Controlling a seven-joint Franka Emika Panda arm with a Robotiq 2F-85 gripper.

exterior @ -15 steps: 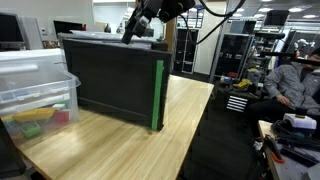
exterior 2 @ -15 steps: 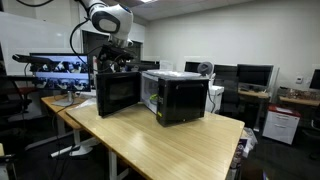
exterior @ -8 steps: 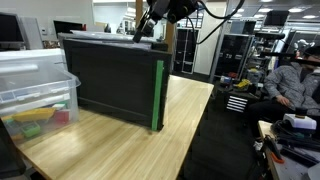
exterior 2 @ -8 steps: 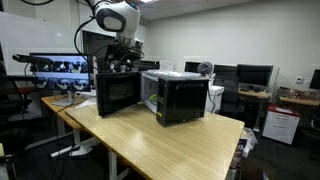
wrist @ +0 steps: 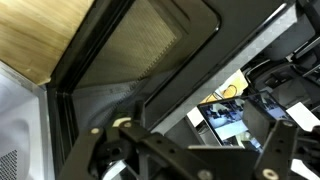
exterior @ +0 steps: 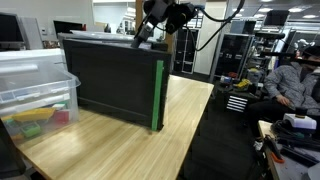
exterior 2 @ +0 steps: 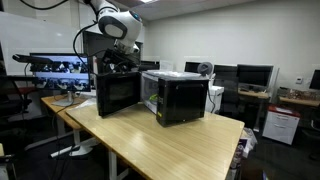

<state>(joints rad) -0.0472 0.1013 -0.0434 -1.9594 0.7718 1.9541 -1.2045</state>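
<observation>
The gripper (wrist: 195, 152) stands wide open and holds nothing. In the wrist view its two dark fingers (wrist: 113, 143) spread apart at the bottom of the picture. Between and beyond them lies the microwave door (wrist: 150, 55), with its meshed window and dark frame filling most of that view.

In both exterior views the gripper (exterior 2: 121, 64) hangs just above the top edge of the microwave door (exterior 2: 118, 94). Whether it touches that edge cannot be told. The door is swung open and stands upright. In an exterior view it is hidden by the microwave's body, a broad dark panel (exterior: 105, 80) with a green strip (exterior: 157, 95) down one upright edge, and the gripper (exterior: 143, 34) is beyond that panel.

The robot arm (exterior 2: 112, 20) rises above the door and bends down to it. The body of the microwave (exterior 2: 183, 97) sits just beside the door, joined to it. Both rest on the wooden desk (exterior 2: 150, 145).

On the desk near the microwave's body, on the side away from the green strip, stands a clear plastic bin (exterior: 35, 85) with coloured things inside. Well apart from the door, past the desk edge, a person (exterior: 295, 85) sits among lab shelves.
</observation>
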